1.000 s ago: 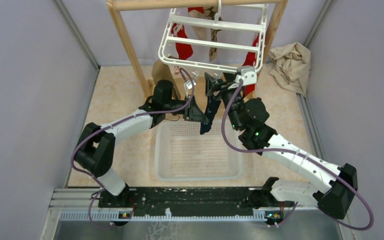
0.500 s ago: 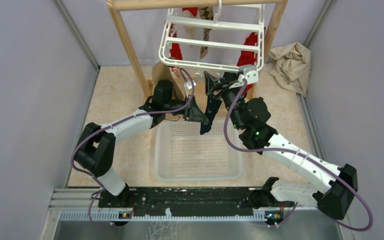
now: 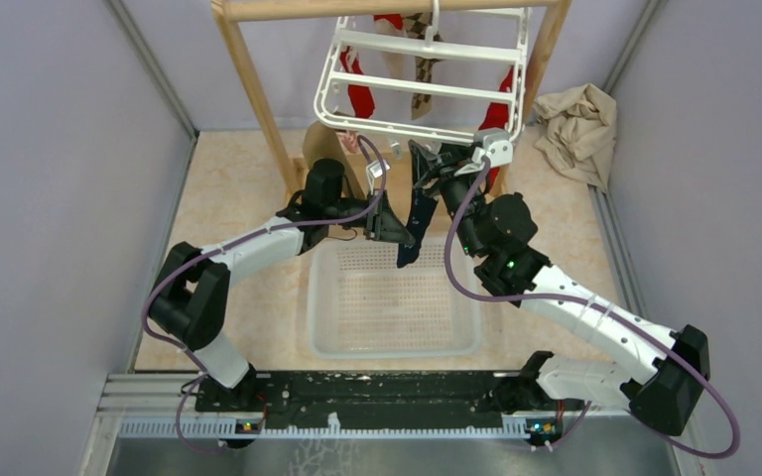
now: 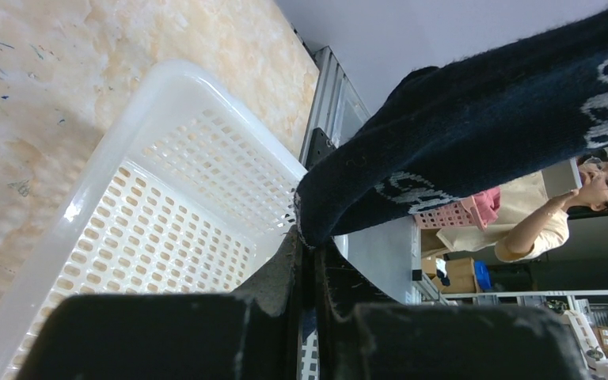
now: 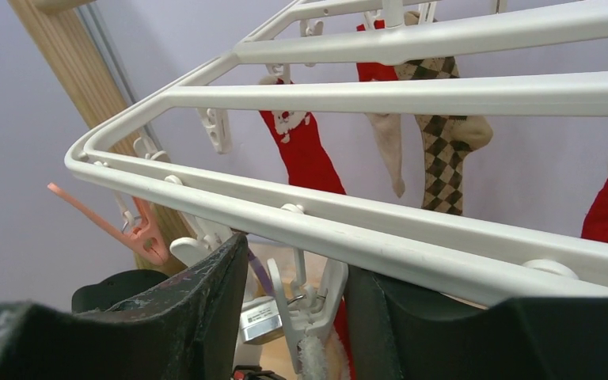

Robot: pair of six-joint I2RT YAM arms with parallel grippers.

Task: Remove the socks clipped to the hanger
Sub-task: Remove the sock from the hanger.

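The white hanger (image 3: 427, 74) hangs from a wooden frame, with red socks (image 3: 362, 97) and a patterned sock (image 3: 424, 84) clipped under it. My left gripper (image 3: 397, 226) is shut on the lower edge of a navy sock (image 3: 419, 210), which stretches up towards the hanger's front bar. In the left wrist view the navy sock (image 4: 475, 134) runs out from the closed left gripper (image 4: 313, 247). My right gripper (image 5: 301, 297) is open under the hanger's front bar (image 5: 443, 237). Its fingers (image 5: 198, 317) straddle a white clip (image 5: 309, 305) holding the navy sock.
A white perforated basket (image 3: 392, 342) sits on the floor below both grippers. The wooden frame's post (image 3: 258, 89) stands left of the hanger. A crumpled beige cloth (image 3: 575, 124) lies at the back right. A pink clip (image 5: 138, 233) dangles at the hanger's corner. Walls close in both sides.
The hanger has swung slightly. My right gripper's jaws have narrowed around the white clip. The left gripper has stayed still with the navy sock in it.
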